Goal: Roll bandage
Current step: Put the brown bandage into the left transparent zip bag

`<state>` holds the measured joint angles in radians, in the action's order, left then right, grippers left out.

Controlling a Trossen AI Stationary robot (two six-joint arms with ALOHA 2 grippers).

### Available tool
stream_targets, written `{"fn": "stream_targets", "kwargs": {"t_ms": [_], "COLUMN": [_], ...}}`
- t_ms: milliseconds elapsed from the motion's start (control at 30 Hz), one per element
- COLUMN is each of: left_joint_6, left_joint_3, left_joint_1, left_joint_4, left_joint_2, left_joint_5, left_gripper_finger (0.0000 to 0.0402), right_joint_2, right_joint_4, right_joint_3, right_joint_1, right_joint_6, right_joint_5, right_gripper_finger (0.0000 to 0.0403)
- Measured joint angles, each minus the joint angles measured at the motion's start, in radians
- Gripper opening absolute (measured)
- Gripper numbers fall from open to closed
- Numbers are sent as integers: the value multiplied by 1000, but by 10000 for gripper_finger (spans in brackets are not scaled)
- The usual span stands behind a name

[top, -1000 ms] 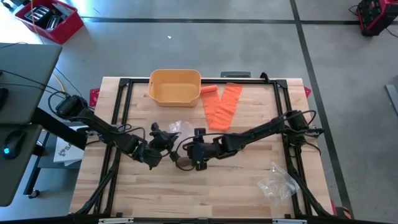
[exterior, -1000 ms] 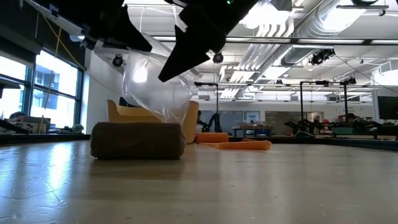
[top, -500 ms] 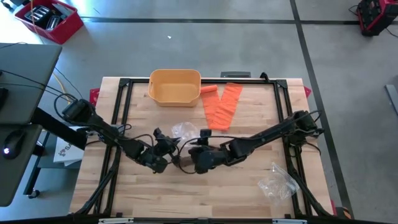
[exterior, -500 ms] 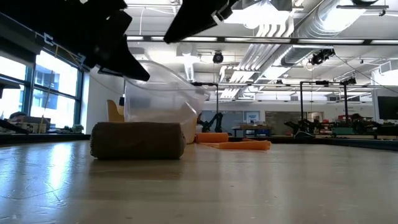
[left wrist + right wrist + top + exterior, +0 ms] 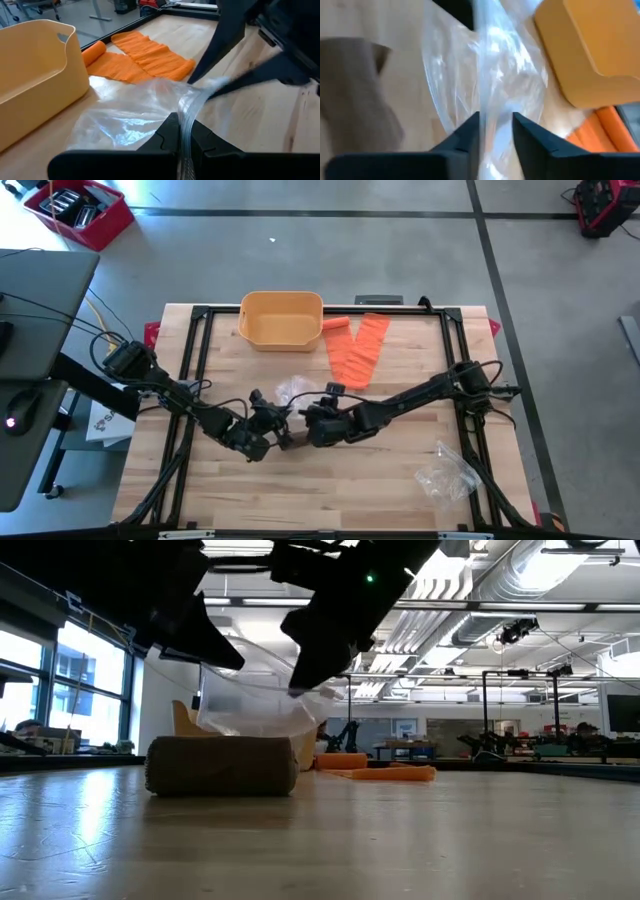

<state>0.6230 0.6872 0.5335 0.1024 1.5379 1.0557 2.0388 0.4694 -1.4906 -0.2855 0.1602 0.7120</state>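
Note:
A brown bandage roll [image 5: 222, 765] lies on its side on the wooden table [image 5: 400, 490], below both grippers. Above it hangs a clear plastic bag [image 5: 255, 705], stretched between them. My left gripper [image 5: 182, 145] is shut on one side of the bag, and my right gripper [image 5: 496, 131] is closing on the other side. In the high view the two grippers [image 5: 268, 438] [image 5: 308, 427] face each other at mid-table. Flat orange bandage strips [image 5: 358, 350] lie toward the far edge. My left gripper pinches a gathered edge of the bag [image 5: 186, 112] between its two fingers, coming nearly level from the table's left. The plastic runs taut from there toward the other gripper. My right gripper has a bunched band of the bag [image 5: 492, 85] between its two fingers, slanting down from the table's right. The bag hangs clear of the table, just over the roll.
A yellow bin [image 5: 282, 318] stands at the far edge, with an orange roll [image 5: 335, 325] beside it. A second crumpled clear bag [image 5: 445, 473] lies near the right front. A black frame [image 5: 470, 430] borders the table.
My right gripper rose off the bag, then turned and came back down onto its upper part. My left gripper sank a little with its edge of the bag, so the bag now hangs lower and is stretched between the two. The roll stayed put.

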Motion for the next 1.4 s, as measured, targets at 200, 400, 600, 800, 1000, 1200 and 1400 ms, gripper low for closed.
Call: {"fn": "stream_targets", "kwargs": {"t_ms": [200,400,600,800,1000,1200,1400], "left_joint_6": [-47,-183,-389,-497,-383,-215,-249], "left_joint_3": [0,17,71,179,322,370,369], "left_joint_1": [-4,-19,-53,-82,-79,-76,-68], "left_joint_4": [22,28,1,-162,-545,-797,-762], "left_joint_2": [0,-1,-1,-1,-2,-2,-28], "left_joint_5": [-58,-97,-96,-79,-91,-135,-131], "left_gripper_finger": [36,136,205,201,196,196,196], "right_joint_2": [-2,-4,-5,-6,-6,-5,-5], "right_joint_4": [26,29,59,148,241,215,204], "right_joint_3": [0,0,-32,-89,-99,-99,-99], "right_joint_1": [3,27,44,50,63,66,72], "right_joint_6": [-7,-20,-45,-67,-41,-30,-29], "right_joint_5": [37,-58,-86,-82,-90,-118,-148], "right_gripper_finger": [10,3,1,0,0,0,0]}}
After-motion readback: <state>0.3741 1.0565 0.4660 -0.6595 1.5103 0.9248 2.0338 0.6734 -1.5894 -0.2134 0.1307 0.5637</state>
